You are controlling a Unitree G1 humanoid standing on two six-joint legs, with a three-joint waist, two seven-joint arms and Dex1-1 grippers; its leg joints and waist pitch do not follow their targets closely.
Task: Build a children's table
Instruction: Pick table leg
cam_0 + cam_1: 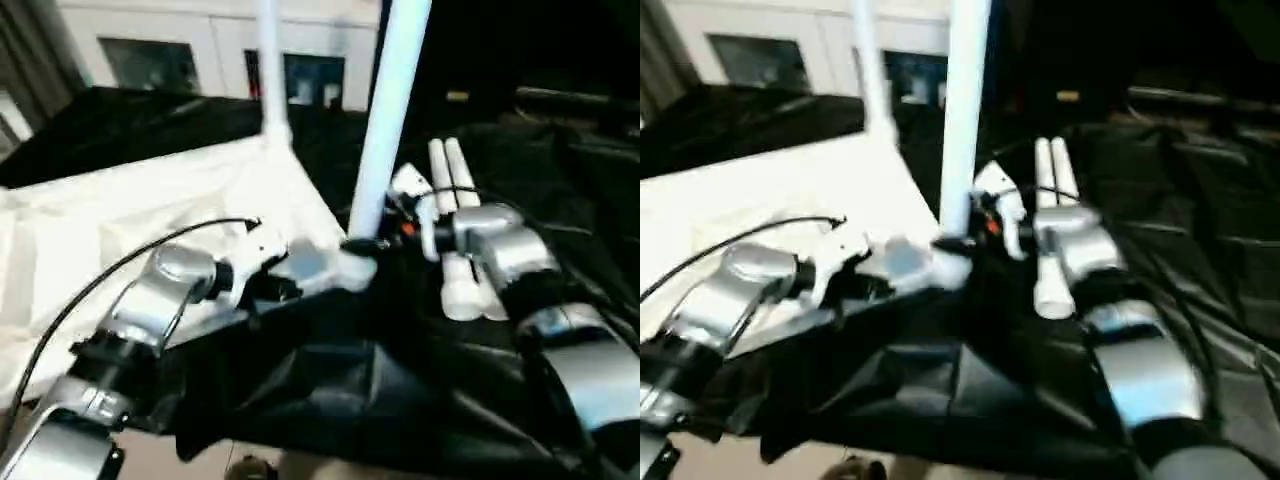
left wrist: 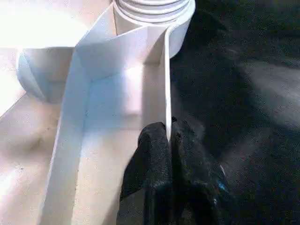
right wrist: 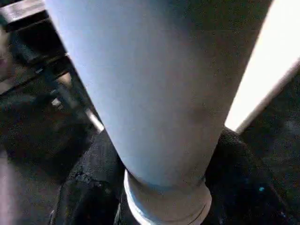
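Upright at corner socket [image 2: 154, 11], leg [image 1: 385, 130] — fingers [image 3: 89, 187] around it

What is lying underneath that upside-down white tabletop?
The tabletop lies on a black cloth, which shows around its near and right edges. Whatever the cloth covers under the top cannot be seen.

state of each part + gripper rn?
table top: upside down on the black cloth
near corner leg: upright in its socket
far corner leg: upright
two spare legs: lying loose on the cloth
left gripper: shut on the rim
right gripper: around near leg's base
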